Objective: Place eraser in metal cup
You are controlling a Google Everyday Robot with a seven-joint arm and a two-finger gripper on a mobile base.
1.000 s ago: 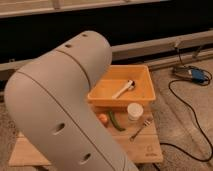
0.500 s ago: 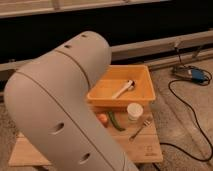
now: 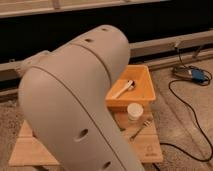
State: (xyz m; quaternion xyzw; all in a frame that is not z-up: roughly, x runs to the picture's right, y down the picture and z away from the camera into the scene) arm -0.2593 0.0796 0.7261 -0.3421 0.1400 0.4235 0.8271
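1. My own arm (image 3: 75,110) fills the left and middle of the view. It now covers more of the board than it did a moment ago. The orange fruit and the green item that showed beside the tray are hidden behind it.
2. The wooden surface (image 3: 30,147) shows only at its left corner and right end.
3. The orange tray (image 3: 145,82) sits at the far right of the surface, with a white utensil (image 3: 122,89) lying in it.
4. A white paper cup (image 3: 134,111) stands just in front of the tray, and a fork (image 3: 140,129) lies near it.
5. My gripper is out of view, somewhere past the arm's bulk, so I cannot tell whether it is wide, narrow or holding anything.
6. Neither the eraser nor the metal cup is visible. I judge both lie behind my arm, so the placing cannot be confirmed as begun.
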